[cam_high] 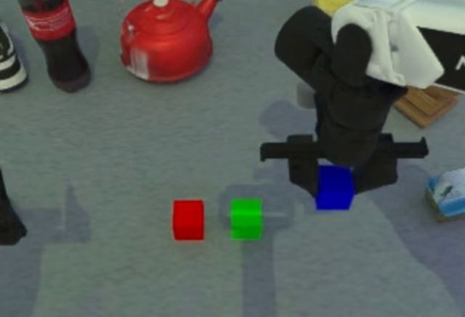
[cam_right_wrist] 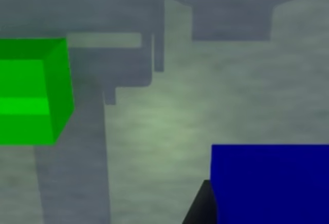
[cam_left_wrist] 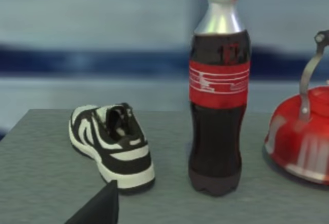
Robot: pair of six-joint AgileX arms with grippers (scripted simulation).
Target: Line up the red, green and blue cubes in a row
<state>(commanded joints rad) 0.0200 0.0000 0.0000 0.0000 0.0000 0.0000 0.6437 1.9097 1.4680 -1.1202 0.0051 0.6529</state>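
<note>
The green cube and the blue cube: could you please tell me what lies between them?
Nothing but bare table: the top view shows only shadowed tabletop between the green cube and the blue cube.

A dark cola bottle with a red cap and red label [cam_left_wrist: 218, 95] is seen standing upright on the grey textured surface [cam_left_wrist: 46, 167]. Beside it, apart from it, a black-and-white striped sneaker [cam_left_wrist: 112, 146] is set on its sole. At the opposite side of the bottle, part of a round red kettle with a metal handle [cam_left_wrist: 303, 136] is shown. A dark pointed part is visible at the lower edge.
</note>
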